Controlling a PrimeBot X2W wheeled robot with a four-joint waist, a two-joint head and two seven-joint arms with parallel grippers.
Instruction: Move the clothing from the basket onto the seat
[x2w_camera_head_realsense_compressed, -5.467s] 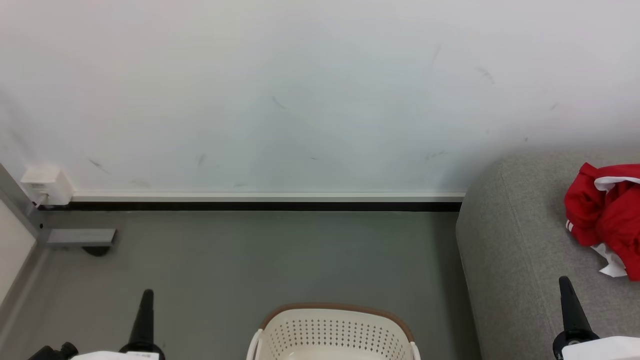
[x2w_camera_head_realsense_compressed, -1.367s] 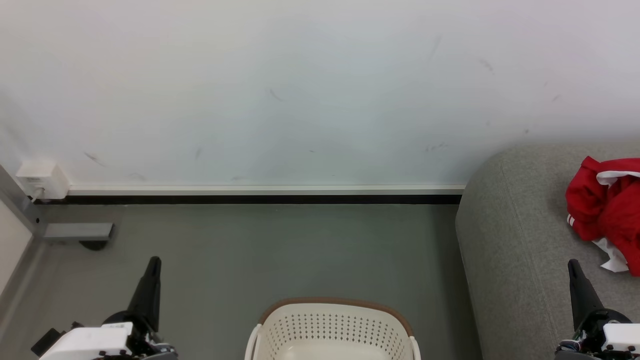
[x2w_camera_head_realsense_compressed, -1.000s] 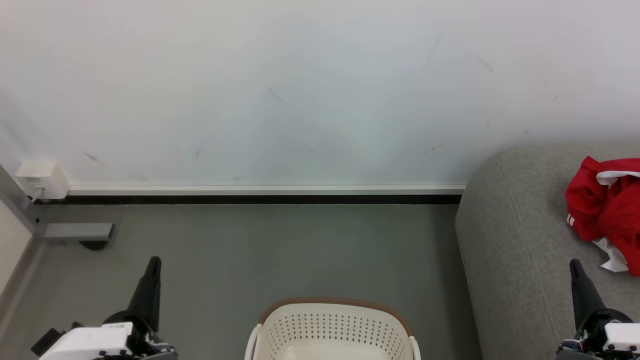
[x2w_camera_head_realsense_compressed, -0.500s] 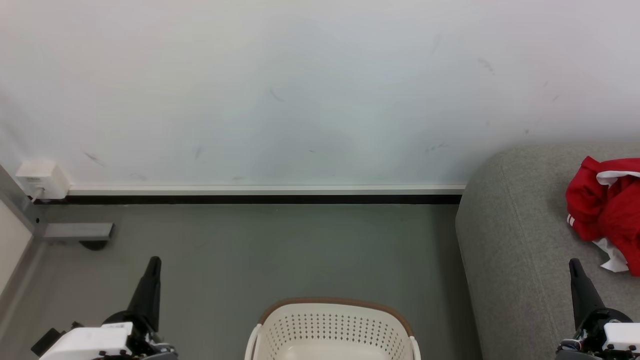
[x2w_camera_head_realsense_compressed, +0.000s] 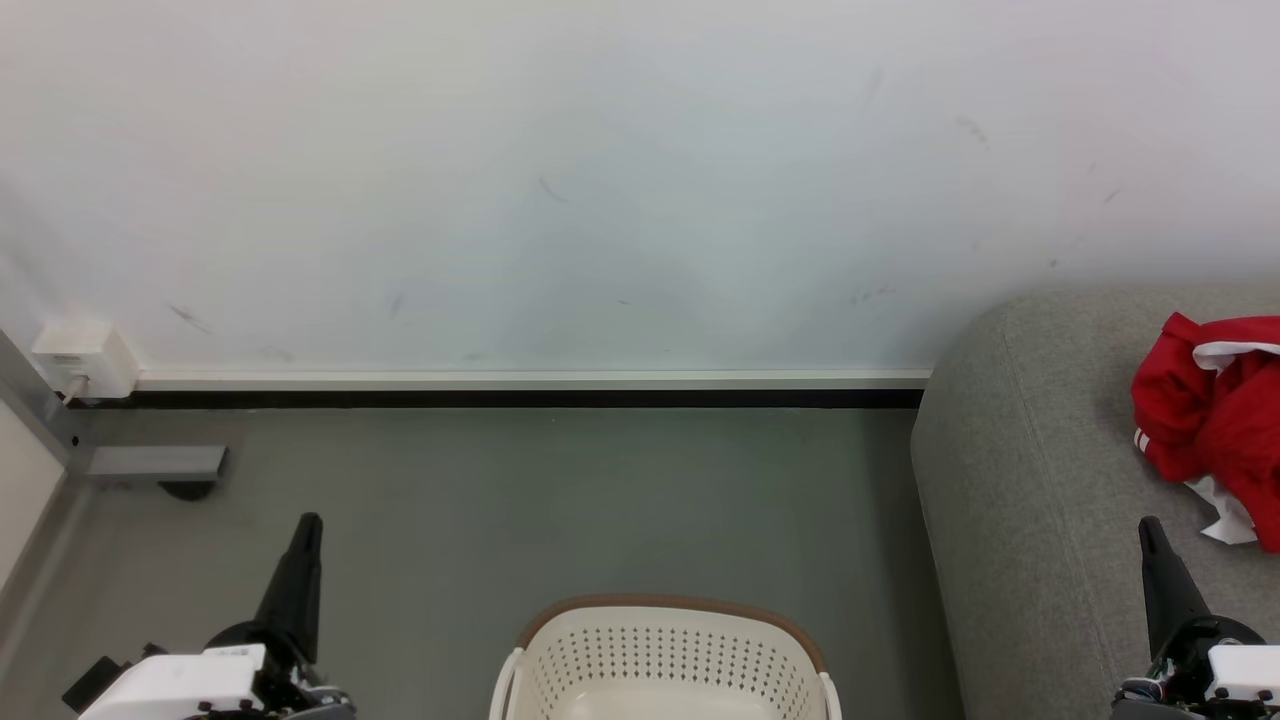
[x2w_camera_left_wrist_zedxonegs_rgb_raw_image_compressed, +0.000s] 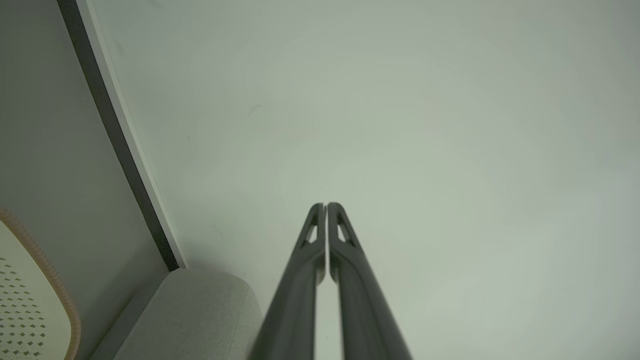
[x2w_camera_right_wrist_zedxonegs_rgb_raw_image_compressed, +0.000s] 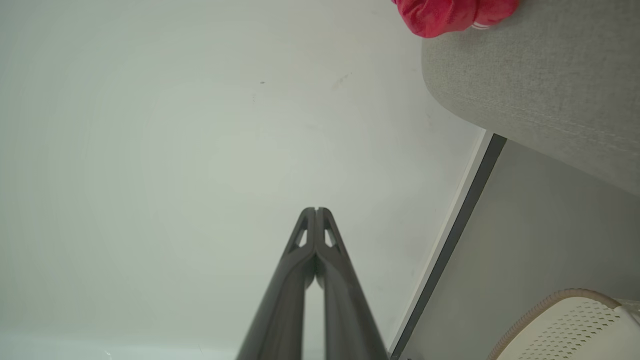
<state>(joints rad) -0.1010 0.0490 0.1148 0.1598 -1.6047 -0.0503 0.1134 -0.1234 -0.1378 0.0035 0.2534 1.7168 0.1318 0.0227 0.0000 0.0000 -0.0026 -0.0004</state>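
Basket (x2w_camera_head_realsense_compressed: 668, 655): cream plastic with rows of holes and a brown rim, standing on the grey floor (x2w_camera_head_realsense_compressed: 560, 490).
Sofa (x2w_camera_head_realsense_compressed: 1030, 500): light grey, just right of the basket, its rounded end against the white wall (x2w_camera_head_realsense_compressed: 600, 180).
Clothing (x2w_camera_head_realsense_compressed: 1200, 420): a crumpled red heap with white stripes and a white part, lying on the sofa seat, well to the right of the basket and beyond it.
Left gripper (x2w_camera_left_wrist_zedxonegs_rgb_raw_image_compressed: 324, 206): left of the basket, above the floor, pointing at the wall; its two dark fingers lie closed together with nothing between them.
Right gripper (x2w_camera_right_wrist_zedxonegs_rgb_raw_image_compressed: 316, 210): right of the basket, over the sofa, near the clothing but apart from it; fingers pressed together, holding nothing.
Skirting (x2w_camera_head_realsense_compressed: 500, 398): a dark strip along the foot of the wall, beyond the basket.
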